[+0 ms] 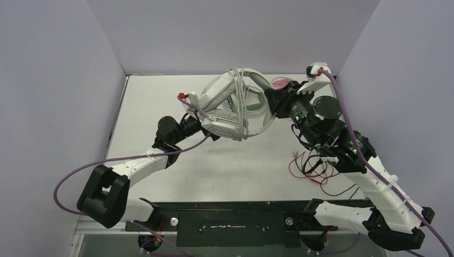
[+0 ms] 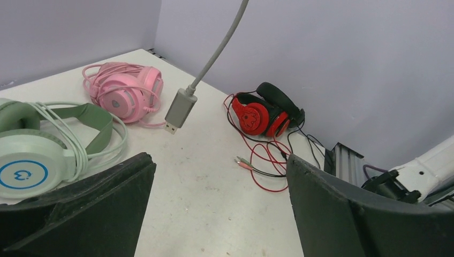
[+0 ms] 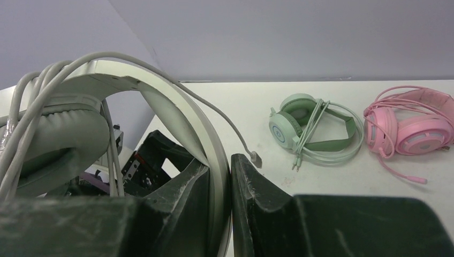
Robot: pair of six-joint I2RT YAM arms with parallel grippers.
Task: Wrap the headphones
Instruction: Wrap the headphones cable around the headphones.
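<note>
Holding the left gripper [image 2: 220,166] wide open at the left, gripping nothing, hovering close by the cups of the pale grey-white headset [image 1: 230,104]. Watching its grey USB plug [image 2: 180,108] dangling in the air ahead of those spread fingers, tip pointing downward over the table [image 2: 203,214]. Holding that headset aloft at the far middle, with cups facing the left arm, headband arching away to the right and long axis running left to right, and with its cable [image 1: 243,101] looping around it in several turns. Pinching the headband in the right gripper [image 3: 229,166], jaws narrow and closed on it. Leaving the mint green headset [image 3: 313,128] and the pink headset [image 3: 409,126] lying side by side on the table with cables gathered around them, and, toward the right wall, a red and black headset [image 2: 265,113] with thin red wires trailing.
</note>
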